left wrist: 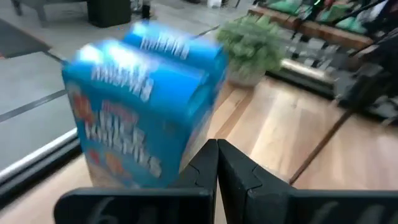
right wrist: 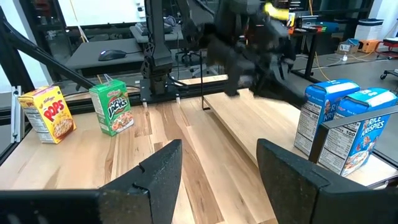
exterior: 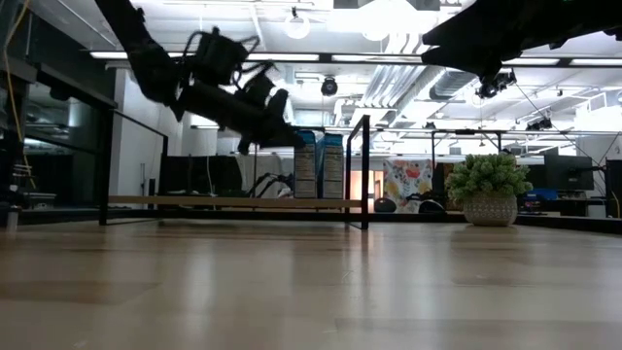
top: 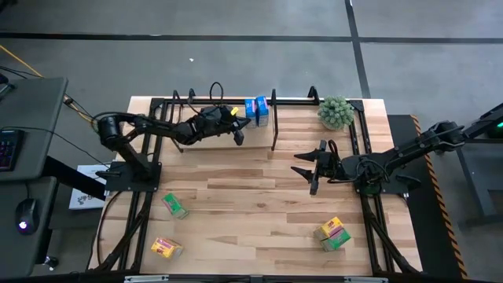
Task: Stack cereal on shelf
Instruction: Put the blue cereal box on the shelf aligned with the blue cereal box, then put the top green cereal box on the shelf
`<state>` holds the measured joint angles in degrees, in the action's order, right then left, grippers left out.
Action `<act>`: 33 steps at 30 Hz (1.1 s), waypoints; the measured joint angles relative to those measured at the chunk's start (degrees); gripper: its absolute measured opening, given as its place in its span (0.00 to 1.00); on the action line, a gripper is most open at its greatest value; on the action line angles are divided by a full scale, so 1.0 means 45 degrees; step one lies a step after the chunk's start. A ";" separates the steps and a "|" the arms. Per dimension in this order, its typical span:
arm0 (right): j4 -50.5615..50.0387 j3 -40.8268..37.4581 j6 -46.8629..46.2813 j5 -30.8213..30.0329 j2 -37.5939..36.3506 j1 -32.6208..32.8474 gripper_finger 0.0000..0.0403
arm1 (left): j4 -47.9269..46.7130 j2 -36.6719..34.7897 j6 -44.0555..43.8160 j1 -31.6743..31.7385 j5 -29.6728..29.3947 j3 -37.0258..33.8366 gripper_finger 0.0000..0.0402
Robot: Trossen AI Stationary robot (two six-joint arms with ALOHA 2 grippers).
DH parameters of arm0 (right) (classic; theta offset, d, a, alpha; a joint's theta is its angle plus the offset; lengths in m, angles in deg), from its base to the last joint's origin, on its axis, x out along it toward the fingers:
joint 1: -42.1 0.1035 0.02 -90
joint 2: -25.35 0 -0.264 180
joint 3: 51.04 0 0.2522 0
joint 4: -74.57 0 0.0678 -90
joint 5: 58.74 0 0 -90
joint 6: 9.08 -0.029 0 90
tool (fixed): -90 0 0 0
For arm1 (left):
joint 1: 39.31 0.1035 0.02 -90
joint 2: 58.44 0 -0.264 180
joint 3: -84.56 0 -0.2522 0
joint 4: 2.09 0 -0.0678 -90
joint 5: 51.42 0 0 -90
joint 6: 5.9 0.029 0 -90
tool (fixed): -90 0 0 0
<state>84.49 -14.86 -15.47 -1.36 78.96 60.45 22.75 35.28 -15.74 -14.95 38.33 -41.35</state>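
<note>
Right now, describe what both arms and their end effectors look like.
Both arms are dark, jointed tubes on black frame mounts. The left arm carries looping black cables and a yellow patch near its wrist; its end effector has two matte black fingers with notched inner edges. The right end effector has broad, flat, matte black fingers.
</note>
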 joint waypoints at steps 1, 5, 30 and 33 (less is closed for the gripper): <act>-0.0013 0.0000 0.0048 0.0000 0.0000 0.0000 0.50 | -0.0422 -0.0372 -0.0001 0.0000 0.0203 0.0000 0.00; 0.0115 0.0000 -0.0024 0.0003 0.0003 0.0000 0.50 | -0.2535 -0.2327 -0.0102 -0.0434 0.0629 -0.0035 0.00; 0.1764 0.0000 0.0092 0.1316 0.0000 0.0000 0.50 | -0.1207 -0.8677 0.0547 -0.9045 -0.2053 -0.3381 0.01; 0.1766 0.0000 0.0092 0.1316 0.0003 0.0000 0.50 | -0.1226 -0.8677 0.0666 -0.8827 -0.2077 -0.3371 0.06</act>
<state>92.43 -14.86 -15.06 4.56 78.97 60.45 17.23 -3.77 -12.74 -54.67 28.98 -56.51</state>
